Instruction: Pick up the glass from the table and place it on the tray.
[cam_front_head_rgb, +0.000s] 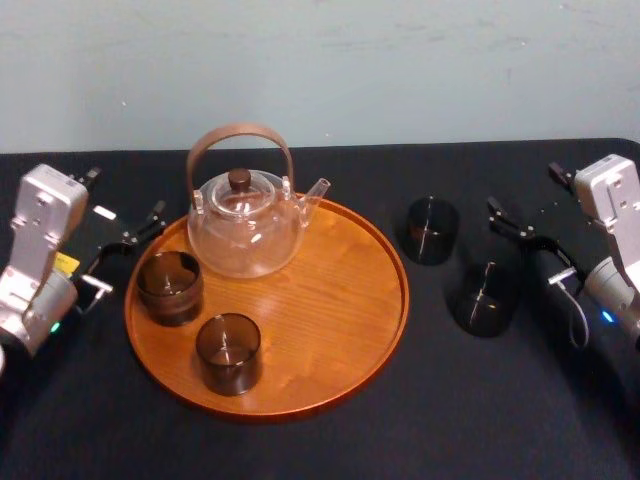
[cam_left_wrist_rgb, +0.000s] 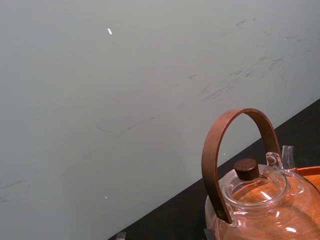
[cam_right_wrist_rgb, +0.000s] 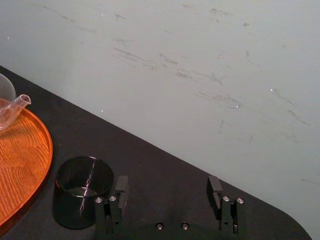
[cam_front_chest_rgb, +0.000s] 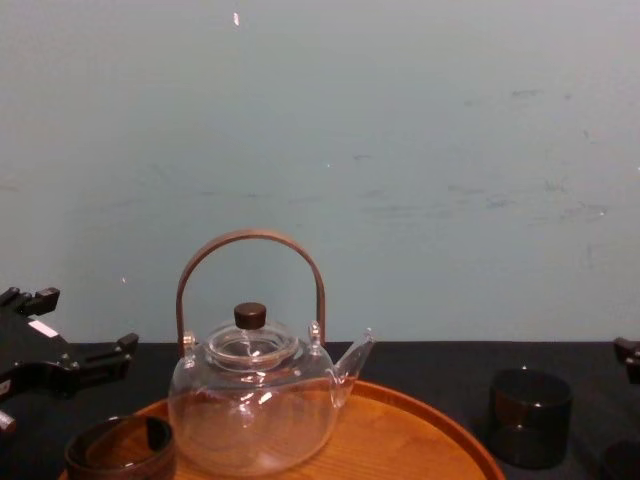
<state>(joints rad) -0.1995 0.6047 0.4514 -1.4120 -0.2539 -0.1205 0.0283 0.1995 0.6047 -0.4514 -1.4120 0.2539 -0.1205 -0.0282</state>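
On the far left of the black table (cam_front_head_rgb: 400, 440), the left gripper (cam_front_head_rgb: 125, 195) hovers just off the tray's left rim, claw spread wide and holding nothing; the chest view shows it (cam_front_chest_rgb: 75, 325) low at the left edge. Next comes the tray (cam_front_head_rgb: 340, 300), round, orange-brown wood with a low rim. At its back left stands a clear teapot (cam_front_head_rgb: 245, 225) with a brown hoop handle, dark knob on the lid, spout pointing right. Two dark glasses already sit upright on the tray: the rear tray glass (cam_front_head_rgb: 170, 287) by the left rim, touching or almost touching the teapot's front, and the front tray glass (cam_front_head_rgb: 228, 352) near the front rim. Right of the tray, on the cloth, are two more dark glasses, both off the tray: the far glass (cam_front_head_rgb: 432, 230) just beside the tray's right rim, and the near glass (cam_front_head_rgb: 482, 298) further right and closer to the robot. Both upright. At the right, the right gripper (cam_front_head_rgb: 525, 190) hangs near those two, claw wide, empty; its wrist view puts the far glass (cam_right_wrist_rgb: 82, 190) just beside one finger (cam_right_wrist_rgb: 120, 186), not between them.
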